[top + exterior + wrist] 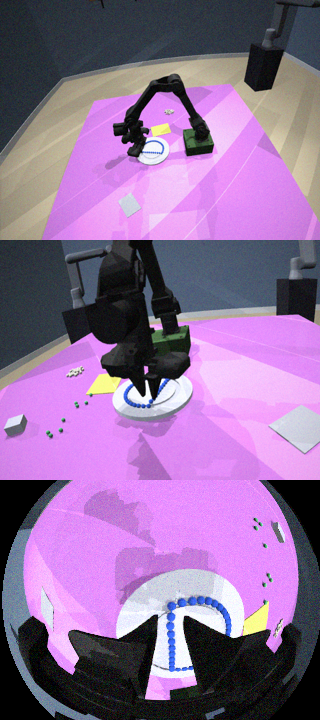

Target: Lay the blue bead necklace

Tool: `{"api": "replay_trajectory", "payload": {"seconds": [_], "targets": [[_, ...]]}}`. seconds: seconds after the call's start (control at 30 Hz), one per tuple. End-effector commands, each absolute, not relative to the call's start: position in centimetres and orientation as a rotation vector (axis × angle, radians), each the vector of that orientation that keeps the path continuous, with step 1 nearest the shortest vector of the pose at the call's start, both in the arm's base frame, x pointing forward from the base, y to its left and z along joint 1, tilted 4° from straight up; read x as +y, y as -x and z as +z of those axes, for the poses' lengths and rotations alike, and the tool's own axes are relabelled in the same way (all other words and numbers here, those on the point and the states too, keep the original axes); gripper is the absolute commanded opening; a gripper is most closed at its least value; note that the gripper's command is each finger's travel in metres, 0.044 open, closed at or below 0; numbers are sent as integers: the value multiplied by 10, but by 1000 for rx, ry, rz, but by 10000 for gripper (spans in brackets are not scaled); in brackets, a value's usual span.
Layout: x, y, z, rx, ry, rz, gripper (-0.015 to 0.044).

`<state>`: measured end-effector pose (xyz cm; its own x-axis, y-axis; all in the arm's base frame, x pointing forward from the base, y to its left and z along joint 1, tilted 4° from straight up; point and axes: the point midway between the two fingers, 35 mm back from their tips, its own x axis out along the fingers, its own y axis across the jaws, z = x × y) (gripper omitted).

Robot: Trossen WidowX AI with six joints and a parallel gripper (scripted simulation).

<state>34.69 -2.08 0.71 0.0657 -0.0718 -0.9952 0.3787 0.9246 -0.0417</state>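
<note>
Necklace: the blue bead necklace [134,403] lies on top of the round bead board [165,410]. One part curves along the board's groove; the other runs as a straight chord across the board's middle.
Long axis: in the top view the straight run [152,152] lies left to right across the board, with the arc [156,142] bowing over it on the far side. In the wrist view the straight run points from the tool toward the board's far rim, then bends into the arc.
Tool: the tool [147,396] stands upright over the board, tips down on the board's near left part. Its fingers [139,384] are drawn partly together, a narrow gap left between them. The straight run of beads passes through that gap in the wrist view [171,640]; whether the fingers press on the beads cannot be told.
Board: white, round, flat on the pink worktop [232,374], just in front of the arm's green base [180,342].
Yellow sheet: the yellow sheet [103,384] lies flat, touching or just beside the board's left far edge.
Green beads: loose green beads [62,420] scattered to the left of the board.
White beads: a small heap [75,371] beyond the yellow sheet, apart from the board.
Grey block: the grey block [15,423] sits far left of the board.
Grey sheet: the grey sheet [299,428] lies well to the right of the board.
</note>
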Motion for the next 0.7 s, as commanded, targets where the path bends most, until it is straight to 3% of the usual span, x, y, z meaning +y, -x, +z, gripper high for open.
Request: {"api": "replay_trajectory", "payload": {"seconds": [0.0,0.43,0.57,0.67], "targets": [[-22,-344,-4,1486,-256,-351,120],[-22,-343,-12,1488,-257,-353,120],[-22,-344,-9,1483,-256,-350,15],[-22,-344,-9,1483,-256,-350,0]]}}
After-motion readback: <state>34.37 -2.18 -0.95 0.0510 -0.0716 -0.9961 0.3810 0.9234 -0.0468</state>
